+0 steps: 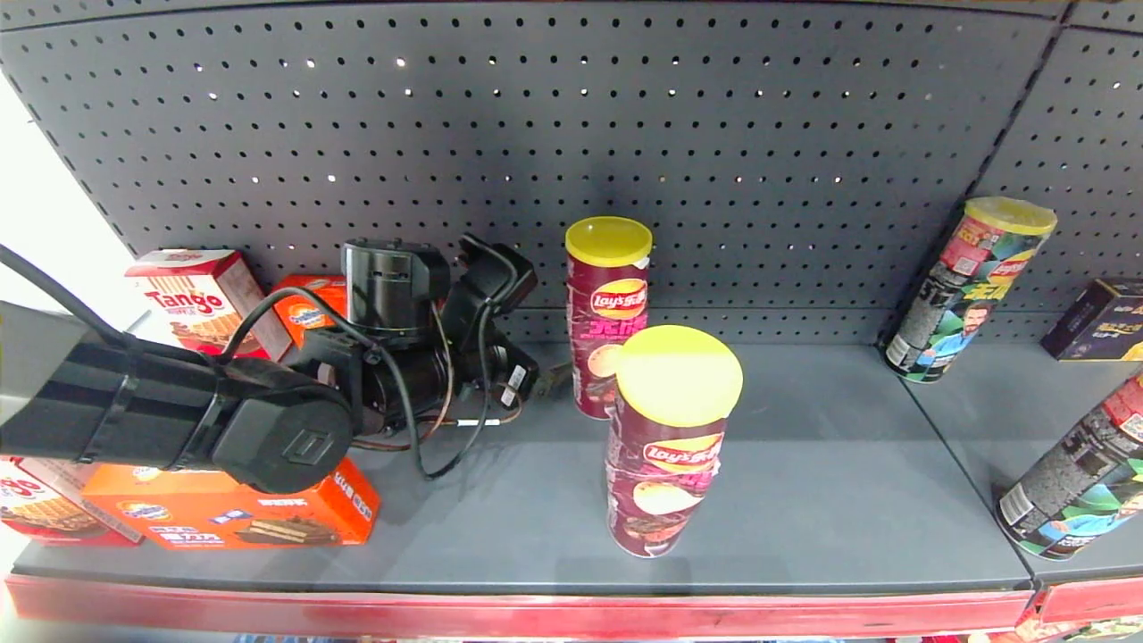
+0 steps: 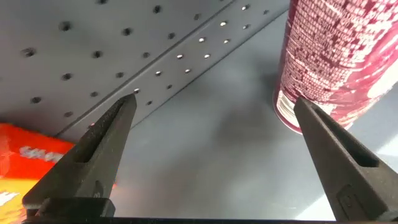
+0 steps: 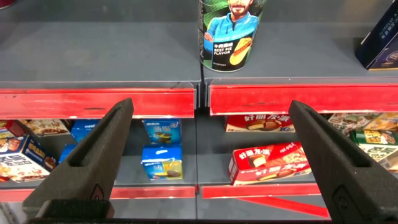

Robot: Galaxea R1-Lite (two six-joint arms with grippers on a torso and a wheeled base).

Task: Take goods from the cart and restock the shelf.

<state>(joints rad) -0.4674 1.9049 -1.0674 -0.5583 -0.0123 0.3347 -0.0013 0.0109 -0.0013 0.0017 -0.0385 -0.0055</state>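
Two maroon chip cans with yellow lids stand upright on the grey shelf [image 1: 804,500], the rear can [image 1: 609,313] near the pegboard and the front can [image 1: 670,438] closer to the edge. My left gripper [image 1: 546,379] hovers low over the shelf just left of the rear can. In the left wrist view the left gripper [image 2: 214,106] is open, with nothing between its fingers and the maroon can [image 2: 336,56] just beyond one fingertip [image 2: 311,118]. My right gripper [image 3: 211,107] is open in front of the red shelf edge [image 3: 99,102], below a black-and-green can [image 3: 229,34].
Orange biscuit boxes [image 1: 232,513] and a wafer box [image 1: 201,299] lie on the shelf's left side under my left arm. Black-and-green cans [image 1: 969,286] [image 1: 1072,500] lean at the right, beside a dark box [image 1: 1094,317]. Lower shelves hold blue boxes [image 3: 160,158] and red boxes [image 3: 267,162].
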